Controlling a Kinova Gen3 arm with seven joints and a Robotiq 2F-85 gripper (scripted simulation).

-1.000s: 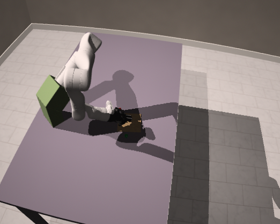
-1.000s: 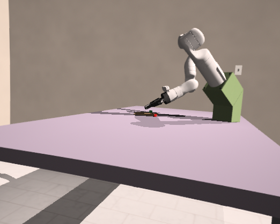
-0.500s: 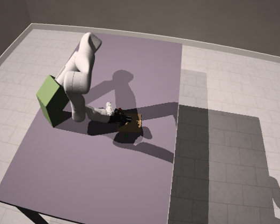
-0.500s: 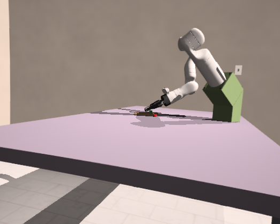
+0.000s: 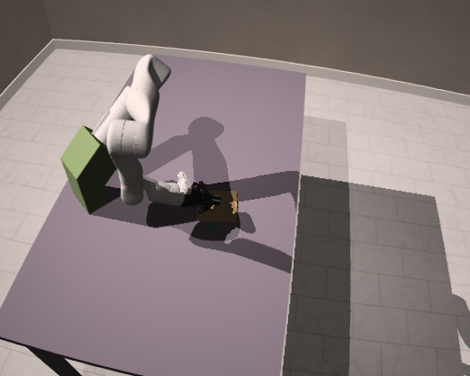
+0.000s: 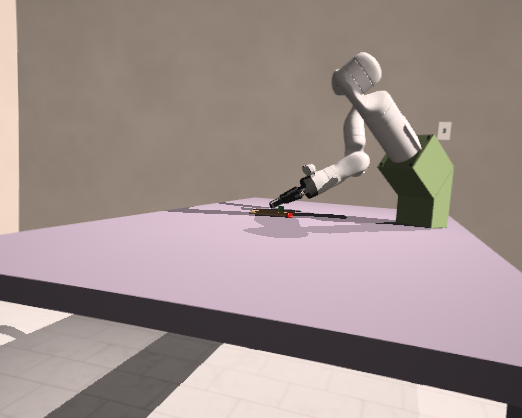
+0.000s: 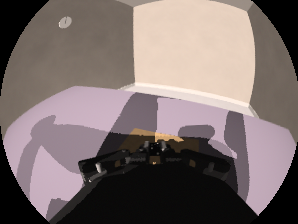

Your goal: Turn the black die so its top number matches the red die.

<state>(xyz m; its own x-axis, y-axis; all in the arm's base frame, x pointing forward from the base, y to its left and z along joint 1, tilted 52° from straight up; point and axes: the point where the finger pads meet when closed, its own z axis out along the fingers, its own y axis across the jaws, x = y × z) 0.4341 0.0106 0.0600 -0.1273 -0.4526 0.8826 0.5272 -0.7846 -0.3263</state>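
My gripper is low over the brown mat, tilted forward with its fingertips close to the mat. It is shut on a small dark cube with pale pips, the black die. The fingers hide this die in the top and exterior views. The red die lies just beside the mat's edge near my wrist. Its top number is too small to read. A green die lies on the table just off the mat's near edge, in shadow.
The green base block of the arm stands at the table's left side. The mat lies near the table's middle, a little to the right. The arm's shadow covers the mat and the table around it.
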